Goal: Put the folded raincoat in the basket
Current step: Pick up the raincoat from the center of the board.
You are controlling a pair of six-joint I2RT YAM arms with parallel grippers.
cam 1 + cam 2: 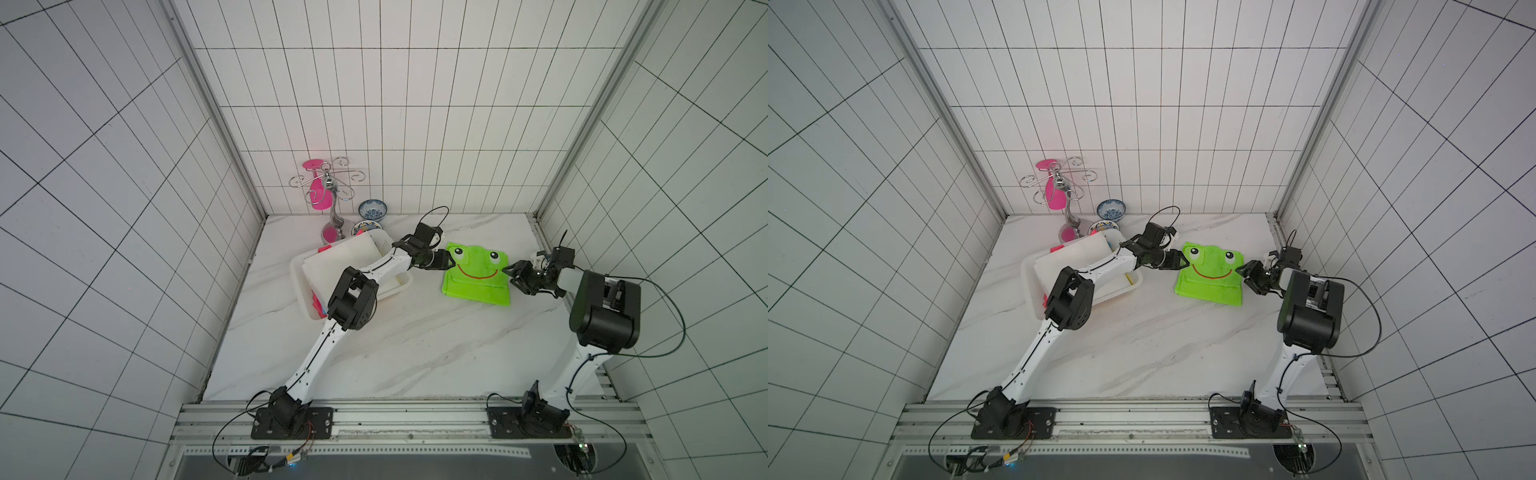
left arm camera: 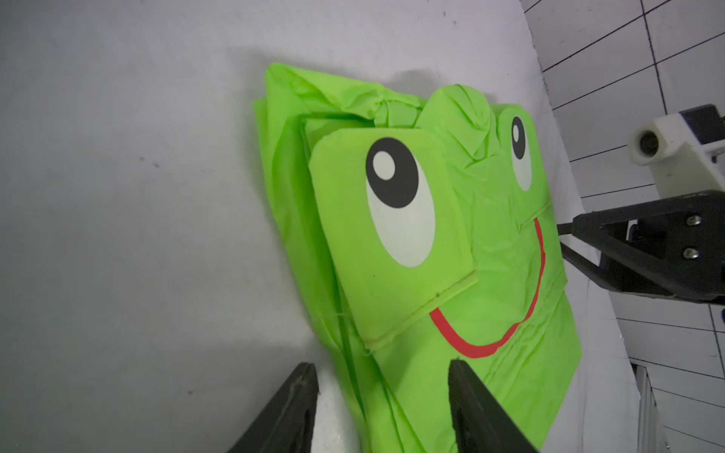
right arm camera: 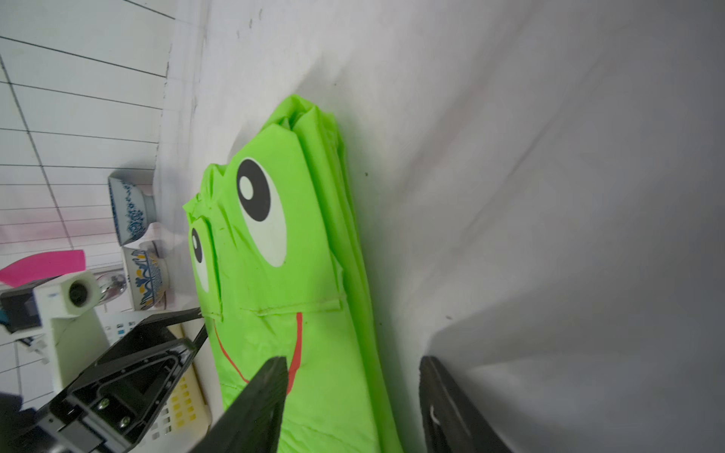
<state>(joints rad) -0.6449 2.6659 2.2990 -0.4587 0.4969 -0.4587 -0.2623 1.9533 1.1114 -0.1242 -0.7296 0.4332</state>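
One marble tabletop bears one green frog-faced raincoat, one white basket and two patterned bowls: a blue-and-white bowl and a blue-and-yellow bowl. There is one chrome rack (its pink pieces overlap too much to count). Two robot arms, the left arm and the right arm, carry one gripper each: left gripper, right gripper.

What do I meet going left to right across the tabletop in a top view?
basket → left pincer → raincoat → right pincer
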